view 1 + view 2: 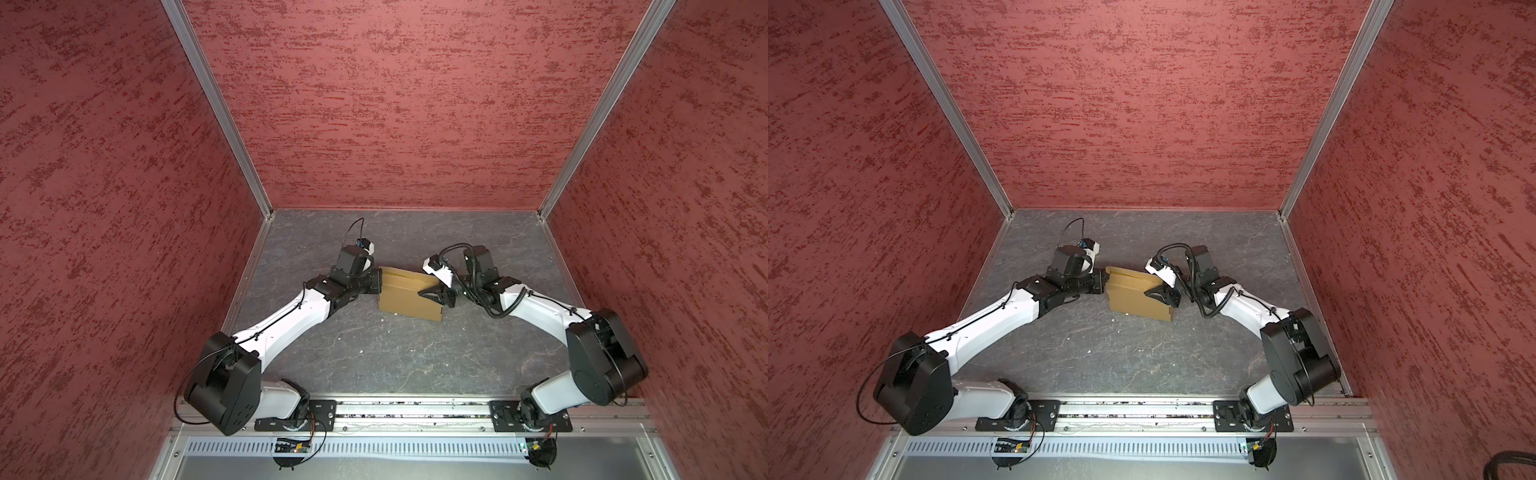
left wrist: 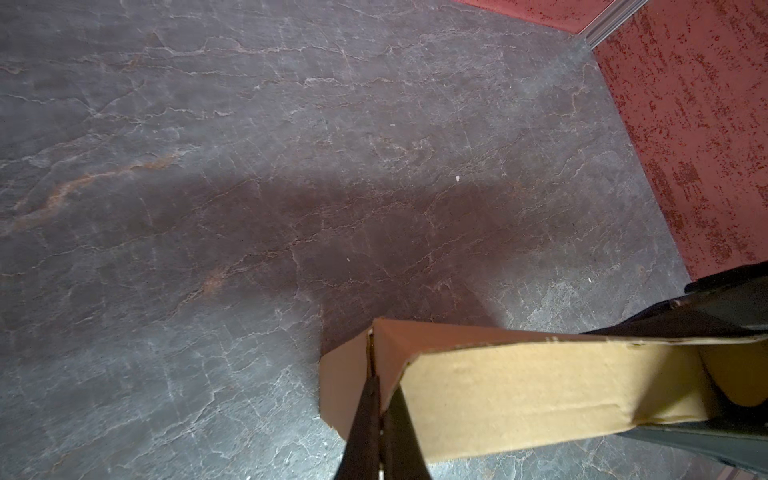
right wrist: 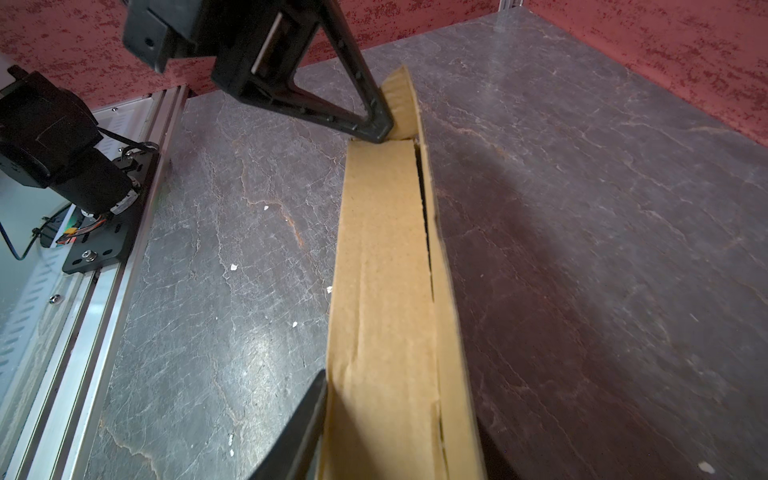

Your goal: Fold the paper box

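Overhead view of a grey stone-patterned table (image 1: pixel 374 357) with the paper box (image 1: pixel 409 297) at its middle and 1 arm at each end of it. I describe everything relative to the box, from left to right.

At the box's left end, the left gripper (image 1: pixel 376 282) touches the short side. In the left wrist view its 2 dark fingers (image 2: pixel 370 419) are pressed together right at the corner seam. I cannot tell whether a sliver of card sits between them. In the right wrist view, the tip of that same gripper (image 3: pixel 378 129) rests against a small flap standing up at this end.

The box itself is held up off the table, its broad brown face towards the arm bases. Its long axis runs from 1 gripper to the other, with the right end angled slightly towards the arm bases. Along the far long side, a dark slit shows between the wall and the outer panel, so I judge that side is not yet tucked home.

At the box's right end, the right gripper (image 1: pixel 426 294) reaches in over the short side. Both fingers show in its wrist view, 1 on each side of the box. The jaws clamp the box.

Both arms sit equally near, at opposite ends of 1 line. By my reading, the next fold turns on that line.
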`<state>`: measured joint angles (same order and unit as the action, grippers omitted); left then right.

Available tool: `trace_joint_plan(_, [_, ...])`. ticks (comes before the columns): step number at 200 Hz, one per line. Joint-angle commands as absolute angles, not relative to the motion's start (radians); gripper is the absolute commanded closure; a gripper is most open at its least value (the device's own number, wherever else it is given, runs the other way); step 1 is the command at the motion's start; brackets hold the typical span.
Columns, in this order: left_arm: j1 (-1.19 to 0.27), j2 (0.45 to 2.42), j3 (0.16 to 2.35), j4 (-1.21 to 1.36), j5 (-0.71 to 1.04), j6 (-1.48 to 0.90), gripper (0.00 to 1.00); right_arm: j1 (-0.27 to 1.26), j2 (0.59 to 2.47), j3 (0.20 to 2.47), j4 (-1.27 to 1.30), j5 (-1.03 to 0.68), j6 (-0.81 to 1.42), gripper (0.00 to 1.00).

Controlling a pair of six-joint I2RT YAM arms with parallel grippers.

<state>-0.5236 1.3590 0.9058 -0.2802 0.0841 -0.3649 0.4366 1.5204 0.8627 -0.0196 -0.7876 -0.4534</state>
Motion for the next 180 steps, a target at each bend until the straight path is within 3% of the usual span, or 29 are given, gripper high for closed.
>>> trace_joint_plan(1, [-0.543, 1.397, 0.846, -0.371, 0.065, -0.384, 0.98, 0.449, 1.540, 0.839, -0.022, -0.775, -0.473, 0.77])
trace_joint_plan(93, [-0.576, 1.373, 0.825, -0.383, -0.019, -0.393, 0.99, 0.449, 1.499, 0.793, 0.029, -0.739, -0.439, 0.52])
trace_joint_plan(180, [-0.619, 1.370, 0.807, -0.377, -0.080, -0.409, 0.99, 0.449, 1.490, 0.782, 0.040, -0.717, -0.433, 0.45])
